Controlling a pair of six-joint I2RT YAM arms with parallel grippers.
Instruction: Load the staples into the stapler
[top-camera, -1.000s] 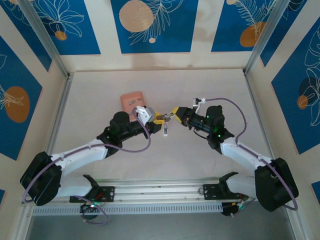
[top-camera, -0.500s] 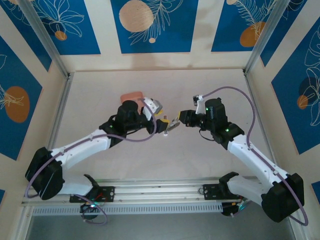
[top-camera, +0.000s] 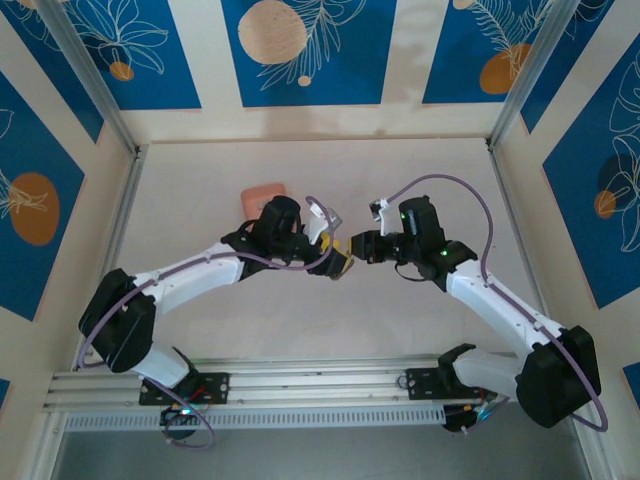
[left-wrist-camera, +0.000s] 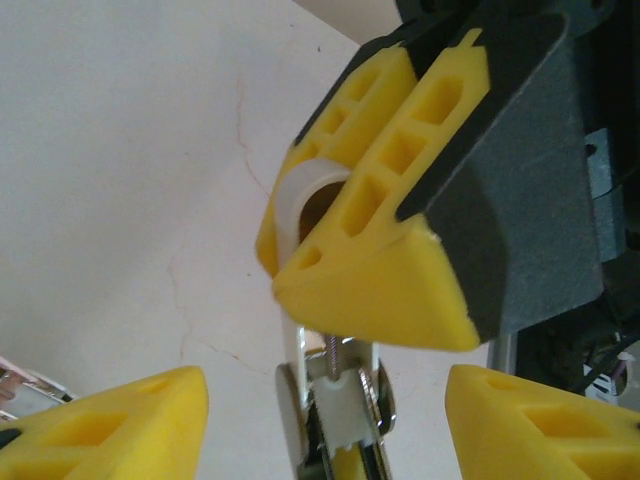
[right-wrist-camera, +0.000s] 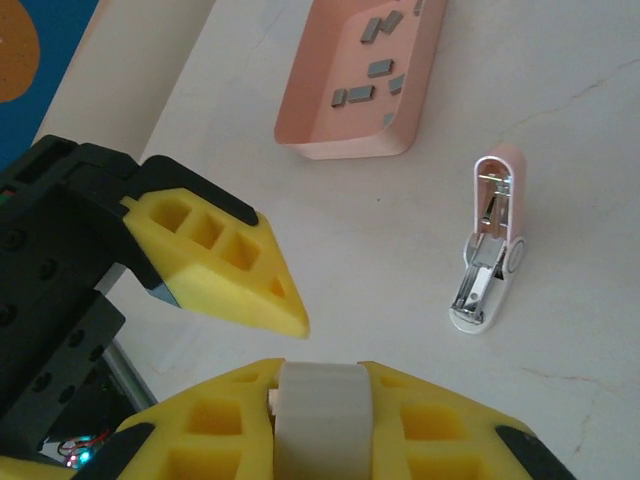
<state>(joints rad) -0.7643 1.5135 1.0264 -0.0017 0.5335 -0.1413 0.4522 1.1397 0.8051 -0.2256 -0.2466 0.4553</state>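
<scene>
The stapler (right-wrist-camera: 490, 245), pink and white, lies hinged open on the table, right of the tray in the right wrist view. Grey staples (right-wrist-camera: 372, 68) are scattered in the salmon-pink tray (right-wrist-camera: 345, 150). My right gripper (right-wrist-camera: 320, 370) is shut on a small white curved piece (right-wrist-camera: 322, 400). From the left wrist, that right gripper (left-wrist-camera: 275, 270) hangs in front. Below its tips sits a white part with chrome rails and a spring (left-wrist-camera: 335, 410), between my left gripper's (left-wrist-camera: 325, 380) open fingers and joined to the piece in the right gripper. Seen from above, the left gripper (top-camera: 340, 265) and right gripper (top-camera: 358, 247) meet mid-table.
The tray (top-camera: 262, 192) sits behind the left arm, toward the back left. Aluminium frame posts and blue patterned walls enclose the table on three sides. A purple cable loops over each forearm.
The left gripper has swung right and toward the near edge, tipped downward and opened wider. The right gripper has shifted slightly nearer, still shut.
</scene>
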